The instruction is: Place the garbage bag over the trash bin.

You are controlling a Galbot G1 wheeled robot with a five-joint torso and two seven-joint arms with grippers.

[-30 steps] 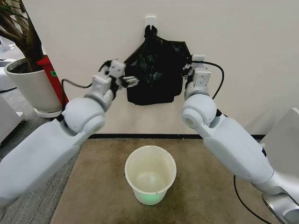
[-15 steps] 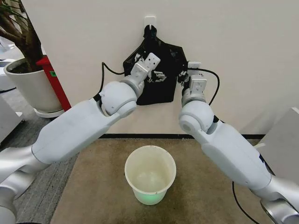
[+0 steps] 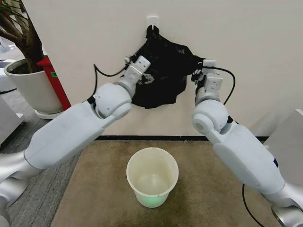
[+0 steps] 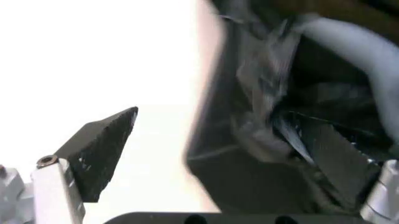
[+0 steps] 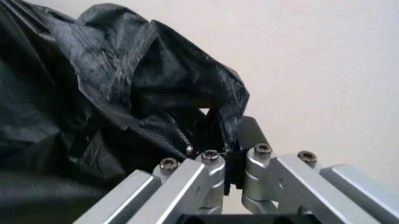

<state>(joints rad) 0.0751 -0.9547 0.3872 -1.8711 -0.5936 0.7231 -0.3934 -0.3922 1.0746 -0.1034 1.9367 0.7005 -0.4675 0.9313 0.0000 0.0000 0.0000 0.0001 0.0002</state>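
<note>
Against the wall, the garbage bag (image 3: 161,71) is hanging from a hook (image 3: 152,21). The right gripper (image 3: 201,71) is pinching the bag's edge, fingers clamped on the plastic. The left gripper (image 3: 147,75) is reaching into the bag's front, fingers spread apart. Below, the trash bin (image 3: 152,177) is standing upright on the carpet (image 3: 94,189).

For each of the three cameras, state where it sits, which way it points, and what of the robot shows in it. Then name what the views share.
Head view: on the robot's head, looking forward and down at the wall, the hanging garbage bag and the trash bin on the floor; both arms show.
Left wrist view: on the left arm's wrist, facing the bag; the left gripper is open, one finger against the plastic.
Right wrist view: on the right arm's wrist, facing the bag's edge and the wall; the right gripper is shut on it.
All share the bag.
</note>
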